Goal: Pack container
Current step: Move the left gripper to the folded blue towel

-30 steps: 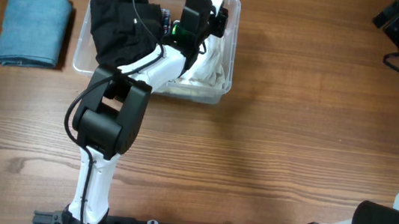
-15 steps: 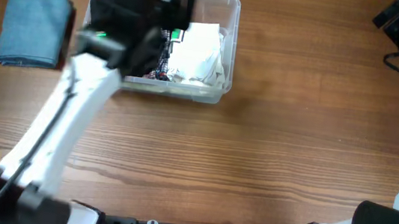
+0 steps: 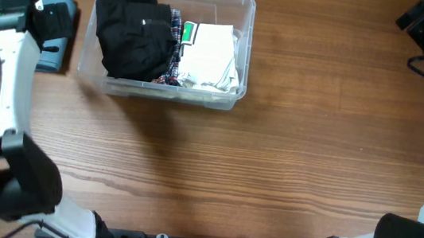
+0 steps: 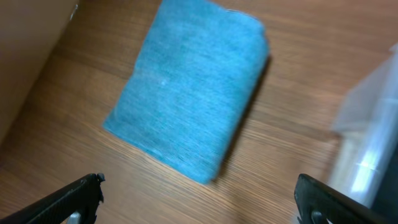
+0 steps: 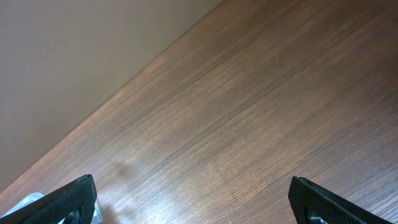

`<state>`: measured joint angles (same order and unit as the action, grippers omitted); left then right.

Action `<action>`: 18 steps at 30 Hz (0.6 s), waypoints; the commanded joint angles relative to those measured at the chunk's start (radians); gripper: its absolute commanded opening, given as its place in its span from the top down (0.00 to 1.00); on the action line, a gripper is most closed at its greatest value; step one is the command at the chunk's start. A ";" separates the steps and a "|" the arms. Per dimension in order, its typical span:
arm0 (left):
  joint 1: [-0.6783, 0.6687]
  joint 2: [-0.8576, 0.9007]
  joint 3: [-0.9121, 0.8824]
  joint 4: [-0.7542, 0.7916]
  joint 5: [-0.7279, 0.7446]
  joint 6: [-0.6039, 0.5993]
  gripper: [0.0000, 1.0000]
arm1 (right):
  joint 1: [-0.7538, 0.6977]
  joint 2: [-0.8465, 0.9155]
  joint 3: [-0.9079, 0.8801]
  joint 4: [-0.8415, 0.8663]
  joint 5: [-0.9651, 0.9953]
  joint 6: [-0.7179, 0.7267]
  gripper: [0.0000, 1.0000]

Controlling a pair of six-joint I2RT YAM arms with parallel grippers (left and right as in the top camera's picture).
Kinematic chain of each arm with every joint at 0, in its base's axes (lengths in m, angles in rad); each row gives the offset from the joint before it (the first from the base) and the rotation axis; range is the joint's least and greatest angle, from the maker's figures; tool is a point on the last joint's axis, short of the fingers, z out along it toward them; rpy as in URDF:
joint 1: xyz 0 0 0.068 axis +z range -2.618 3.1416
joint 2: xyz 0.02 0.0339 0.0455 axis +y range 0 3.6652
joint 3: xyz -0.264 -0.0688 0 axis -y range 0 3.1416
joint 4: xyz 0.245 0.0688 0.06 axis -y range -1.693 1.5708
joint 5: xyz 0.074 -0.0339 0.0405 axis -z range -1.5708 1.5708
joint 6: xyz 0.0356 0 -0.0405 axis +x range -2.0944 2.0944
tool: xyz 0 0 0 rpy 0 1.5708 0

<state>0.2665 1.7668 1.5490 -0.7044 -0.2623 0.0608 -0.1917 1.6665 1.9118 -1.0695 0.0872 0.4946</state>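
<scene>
We observed the container (image 3: 198, 97) standing on the wooden counter (image 3: 313, 146) toward the far edge, left of centre in the overhead view, with its long side running left to right. Inside it, a black garment (image 3: 133, 34) filled the left portion and a folded white garment (image 3: 213, 55) lay in the right portion. Between them a narrow strip of checked fabric (image 3: 173, 50) was visible, with a small green tag (image 3: 188, 31) just beside the upper left corner of the white garment. A folded blue cloth (image 4: 189, 93) lay flat on the counter to the left of the container, near it but not touching, and was partly covered by the left arm in the overhead view. The left end effector (image 4: 202, 196) hung above this cloth with its jaws spread wide and nothing between them; in the left wrist view the two fingertips appeared only at the lower corners, and a blurred clear wall of the container showed at the right edge. The fingers did not touch the cloth. The right end effector (image 5: 196, 199) was positioned at the far right corner of the counter, well apart from the container. Its jaws were likewise spread wide and empty, with only bare wood grain below them.
</scene>
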 commanded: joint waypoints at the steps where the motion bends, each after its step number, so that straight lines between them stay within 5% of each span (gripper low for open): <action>1: 0.000 0.107 -0.004 0.065 -0.069 0.116 0.00 | -0.002 0.003 -0.003 0.004 0.010 0.010 0.00; 18: 0.000 0.454 -0.004 0.395 -0.034 0.321 0.00 | -0.002 0.003 -0.003 0.004 0.010 0.010 0.00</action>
<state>0.2665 2.1979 1.5471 -0.3363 -0.3092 0.3344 -0.1917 1.6665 1.9118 -1.0695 0.0872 0.4946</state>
